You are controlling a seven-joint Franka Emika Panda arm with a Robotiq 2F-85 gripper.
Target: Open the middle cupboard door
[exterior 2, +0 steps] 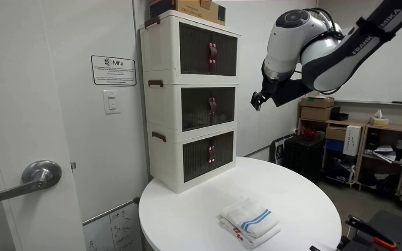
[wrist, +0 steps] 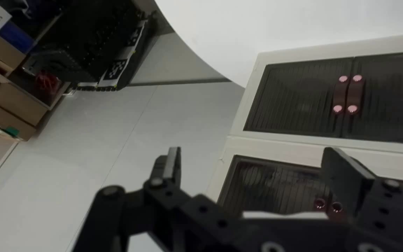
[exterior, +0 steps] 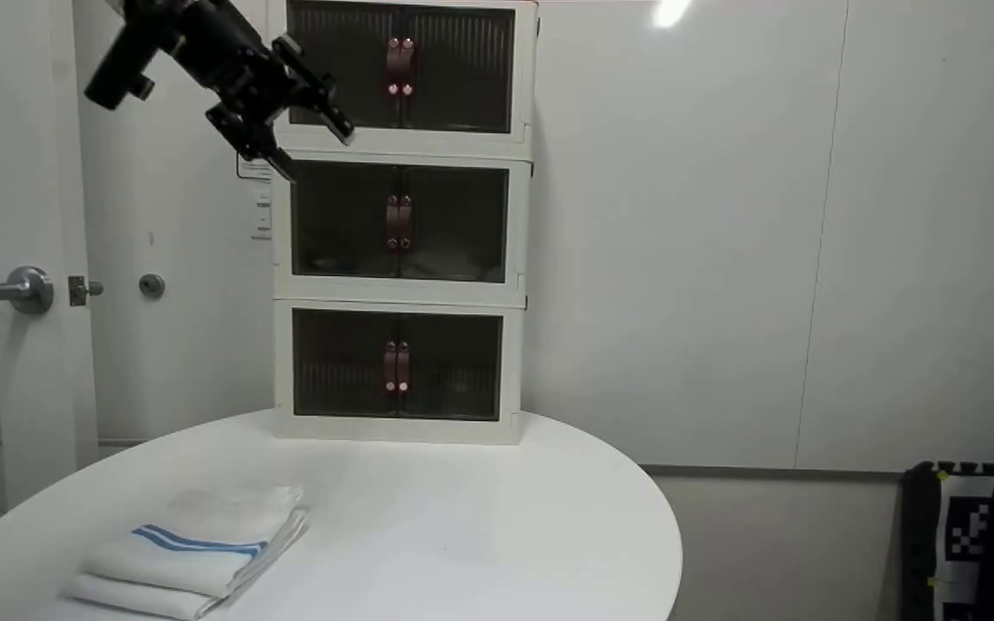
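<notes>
I face white wall point(exterior: 687, 216): light glare point(exterior: 671, 12) on it, dark strip point(exterior: 764, 472) along bottom edge. Round white table point(exterior: 566, 517), one edge near wall. I see white door point(exterior 2: 16, 87), metal handle point(exterior 2: 35, 184) near its upright edge. Wooden shelves point(exterior 2: 391, 128) stand on grey floor point(exterior 2: 347, 198).

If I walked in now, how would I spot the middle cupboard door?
Find the round white table, then the stack of three white boxes on it. The centre box has the middle cupboard door: dark, see-through, with two brown handles. Only this one sits between two lookalikes, the top door and the bottom door.
</notes>
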